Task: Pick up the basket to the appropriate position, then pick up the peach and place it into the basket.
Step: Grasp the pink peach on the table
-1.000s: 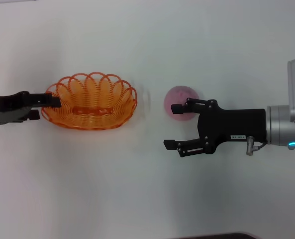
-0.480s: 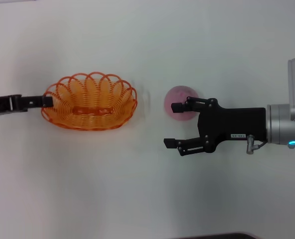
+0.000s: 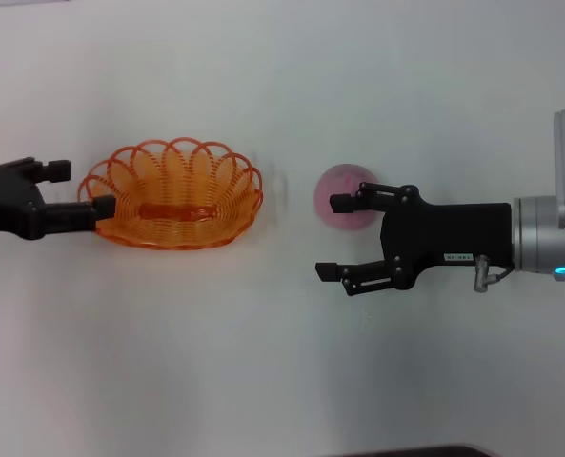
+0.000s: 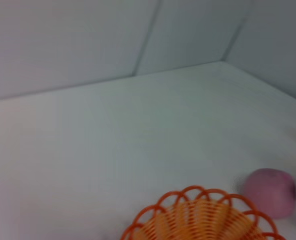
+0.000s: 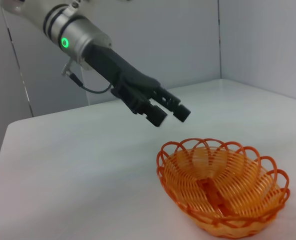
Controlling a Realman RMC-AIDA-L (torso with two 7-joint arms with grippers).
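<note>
The orange wire basket (image 3: 172, 195) stands upright on the white table, left of centre; it also shows in the left wrist view (image 4: 202, 220) and the right wrist view (image 5: 222, 187). My left gripper (image 3: 80, 188) is open at the basket's left end; in the right wrist view it (image 5: 168, 115) hovers above the rim, not touching it. The pink peach (image 3: 347, 193) lies right of the basket and shows in the left wrist view (image 4: 271, 192). My right gripper (image 3: 330, 238) is open just in front of the peach, its far finger overlapping the fruit's near side.
The white table (image 3: 263, 362) stretches around both things. White walls (image 4: 88, 40) enclose its far side and corner. A dark edge (image 3: 406, 451) shows at the table's near rim.
My left gripper, already mostly open at the basket's left rim a second ago, has opened fully and drawn slightly back. The basket, peach and right gripper have hardly moved.
</note>
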